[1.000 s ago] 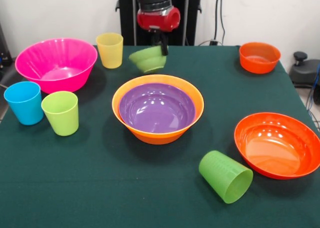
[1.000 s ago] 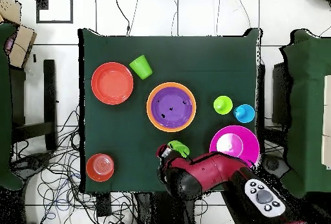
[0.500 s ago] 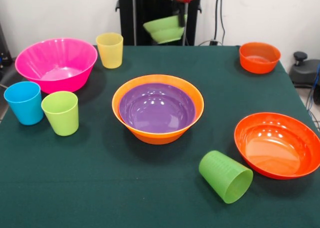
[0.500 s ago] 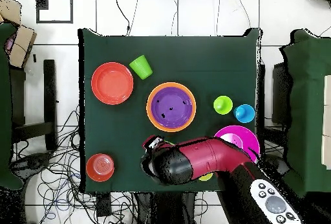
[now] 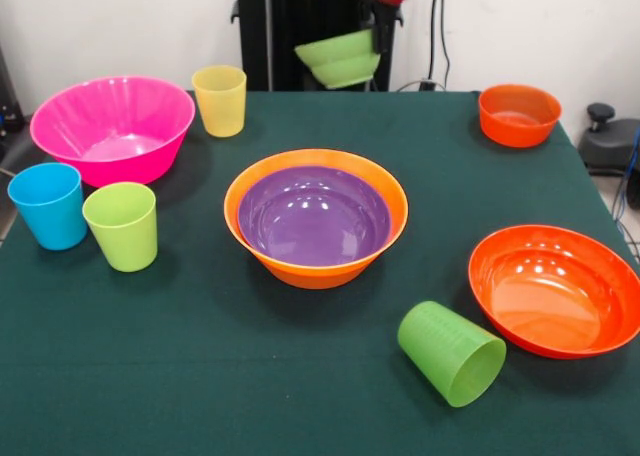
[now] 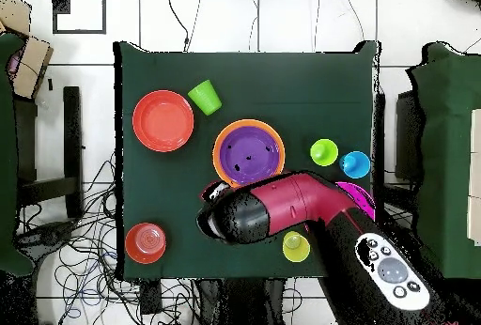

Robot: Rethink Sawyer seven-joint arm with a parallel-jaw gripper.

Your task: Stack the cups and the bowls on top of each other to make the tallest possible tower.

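Front view, near to far. Nearest, right of centre, the dark green cup [image 5: 452,353] lies on its side, mouth toward the viewer, just beside the shallow red-orange bowl [image 5: 556,289], which sits upright at the right edge of the table [image 5: 200,376]. At the left, the lime cup [image 5: 121,225] and the blue cup [image 5: 48,205] stand upright side by side, neither stacked.

At mid-table is the only stacking visible so far: the purple bowl [image 5: 313,216] nests inside the large orange bowl [image 5: 316,217], both upright, forming the base of the tower. Nothing rests in the purple bowl.

Farther back, the pink bowl [image 5: 112,127] stands at far left, with the yellow cup [image 5: 220,100] upright just to its right; the small orange bowl [image 5: 519,114] sits at far right. All three stand loose on the cloth.

Farthest, the small green bowl [image 5: 340,58] hangs in the air above the table's far edge, slightly tilted and well clear of the tower. The gripper [image 5: 382,38] is pinched on its right rim, one finger inside the wall and one outside; the arm blocks this grasp in the overhead view.

Judged status: one bowl nested, a third piece lifted and not yet placed. Remaining, in all likelihood: carry the small green bowl over the purple bowl, release it, then add the other pieces.
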